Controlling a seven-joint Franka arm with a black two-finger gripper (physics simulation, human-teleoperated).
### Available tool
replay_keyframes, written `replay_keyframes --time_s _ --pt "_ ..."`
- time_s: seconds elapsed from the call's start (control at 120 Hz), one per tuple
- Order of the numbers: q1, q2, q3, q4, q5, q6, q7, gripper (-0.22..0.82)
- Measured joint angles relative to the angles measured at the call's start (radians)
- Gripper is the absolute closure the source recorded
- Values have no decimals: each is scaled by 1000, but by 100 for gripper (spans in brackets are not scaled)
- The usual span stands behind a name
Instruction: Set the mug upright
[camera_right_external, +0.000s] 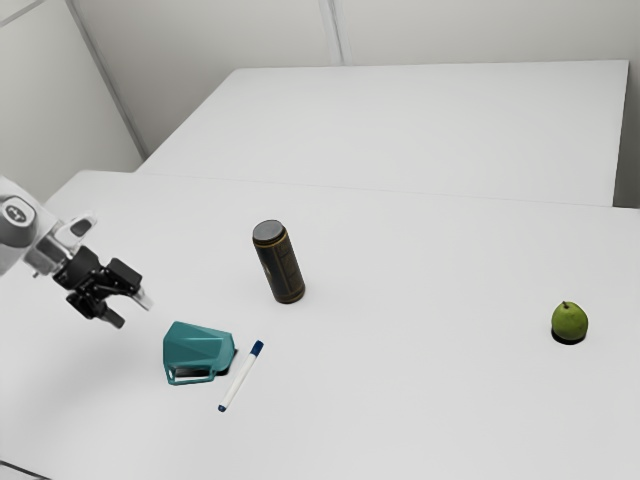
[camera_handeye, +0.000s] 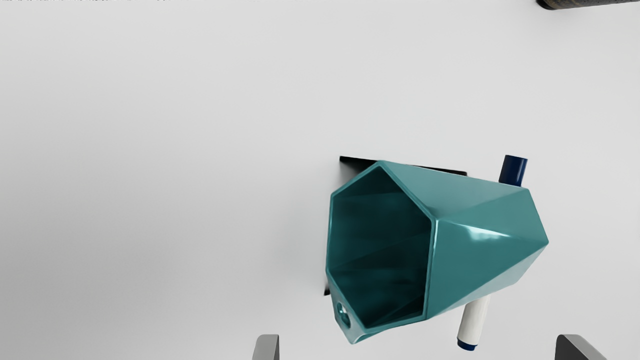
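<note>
At the exterior view's left, the faceted teal mug (camera_right_external: 197, 345) lies sideways, mouth toward the empty hand (camera_right_external: 132, 312), spread wide, probably to straddle it.

Bright, soft light washes over my table (camera_right_external: 420, 410); a white glint streaks the dark-insided mug (camera_handeye: 482, 233).

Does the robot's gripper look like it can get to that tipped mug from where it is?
Probably yes: the gripper is open and near the mug, with nothing visible between them. The pen lies on the mug's far side.
</note>
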Motion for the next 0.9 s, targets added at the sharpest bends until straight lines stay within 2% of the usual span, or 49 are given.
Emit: replay_keyframes --time_s 0.517,0.725,0.9 --pt "15 121 27 -68 -340 29 237 0" --pt "12 190 26 -68 -443 27 323 0" --pt "3 211 25 -68 -489 21 380 0"
